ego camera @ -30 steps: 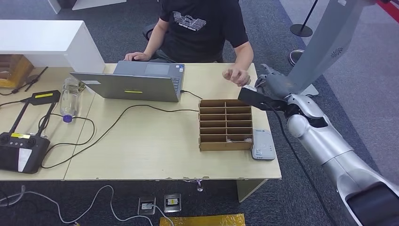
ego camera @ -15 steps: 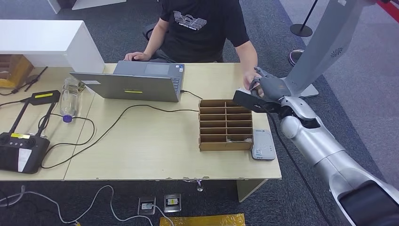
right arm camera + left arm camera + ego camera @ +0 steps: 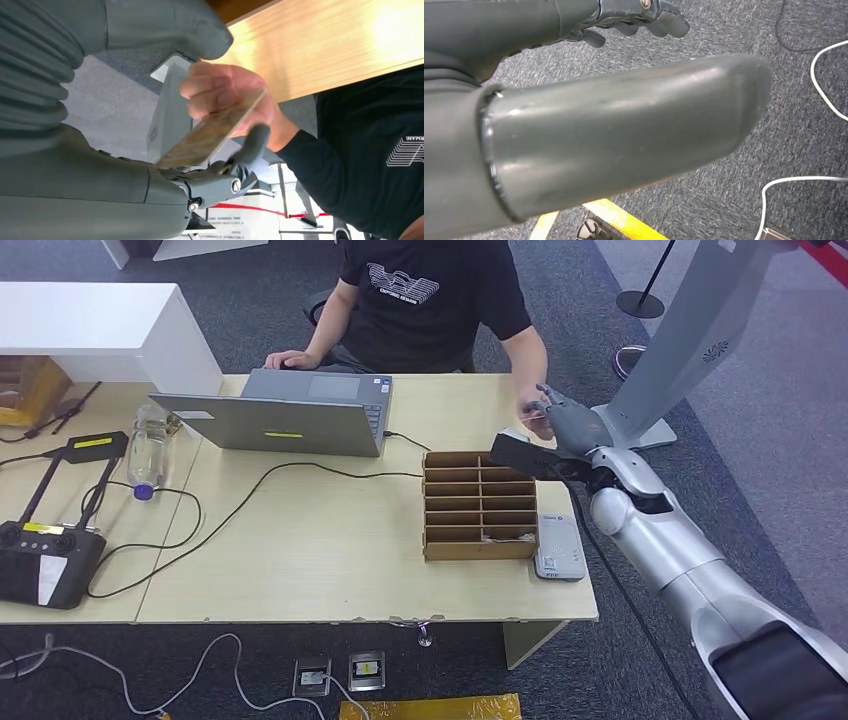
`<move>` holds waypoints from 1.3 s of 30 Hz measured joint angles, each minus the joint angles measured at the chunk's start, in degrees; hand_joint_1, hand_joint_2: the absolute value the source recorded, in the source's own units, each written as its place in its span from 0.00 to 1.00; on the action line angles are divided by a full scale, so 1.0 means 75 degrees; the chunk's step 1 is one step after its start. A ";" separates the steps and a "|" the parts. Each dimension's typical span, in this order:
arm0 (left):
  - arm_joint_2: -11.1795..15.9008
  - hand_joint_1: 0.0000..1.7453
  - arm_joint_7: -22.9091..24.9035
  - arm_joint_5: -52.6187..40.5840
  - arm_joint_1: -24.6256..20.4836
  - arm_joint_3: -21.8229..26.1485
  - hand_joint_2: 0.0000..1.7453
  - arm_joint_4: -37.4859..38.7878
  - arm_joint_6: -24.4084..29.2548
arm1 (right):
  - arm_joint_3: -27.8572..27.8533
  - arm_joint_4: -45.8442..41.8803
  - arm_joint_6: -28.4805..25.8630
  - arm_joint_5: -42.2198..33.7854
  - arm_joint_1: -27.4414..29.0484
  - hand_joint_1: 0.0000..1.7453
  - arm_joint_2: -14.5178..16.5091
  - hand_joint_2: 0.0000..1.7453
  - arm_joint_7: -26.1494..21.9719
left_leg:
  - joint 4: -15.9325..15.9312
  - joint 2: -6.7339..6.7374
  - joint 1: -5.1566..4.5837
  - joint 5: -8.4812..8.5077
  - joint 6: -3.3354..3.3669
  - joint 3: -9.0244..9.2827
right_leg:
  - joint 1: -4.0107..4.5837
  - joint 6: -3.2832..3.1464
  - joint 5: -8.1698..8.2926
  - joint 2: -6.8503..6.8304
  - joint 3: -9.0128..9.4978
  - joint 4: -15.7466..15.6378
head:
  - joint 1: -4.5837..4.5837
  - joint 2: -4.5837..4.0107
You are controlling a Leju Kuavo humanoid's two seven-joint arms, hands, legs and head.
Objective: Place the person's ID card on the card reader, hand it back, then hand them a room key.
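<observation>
My right hand (image 3: 565, 422) is raised over the far right corner of the counter (image 3: 330, 560), just beyond the back edge of the cardboard sorter (image 3: 479, 504). The ID card (image 3: 212, 131) sits tilted by my wide-open right hand, and the person's hand (image 3: 222, 95) has hold of it, so the card is held by the person alone.

The card reader (image 3: 558, 547) lies flat near the counter's front right corner, just beside the sorter's right wall and close to the counter's right edge. Between my hand and the reader there is a bare strip of counter along that edge, with the sorter as a low wall on its inner side.

A laptop (image 3: 283, 416) stands open at the back, its cable (image 3: 240, 502) trailing across the middle. A clear bottle (image 3: 147, 450) lies on its side further left, and a black controller (image 3: 45, 558) rests at the left edge.

My left hand (image 3: 589, 130) hangs over grey carpet, holding nothing, fingers (image 3: 644, 15) loosely curled and apart.
</observation>
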 joint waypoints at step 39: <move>-0.0011 0.00 -0.0179 0.0482 0.0185 0.0250 0.00 0.0000 0.0020 | -0.1235 -0.4400 0.1533 -0.0229 0.1715 0.00 -0.2283 1.00 0.3054 | 0.0002 0.0006 -0.0001 -0.0008 -0.0001 0.0008 | -0.0001 0.0001 0.0000 0.0008 0.0002 -0.0013 | -0.0001 0.0000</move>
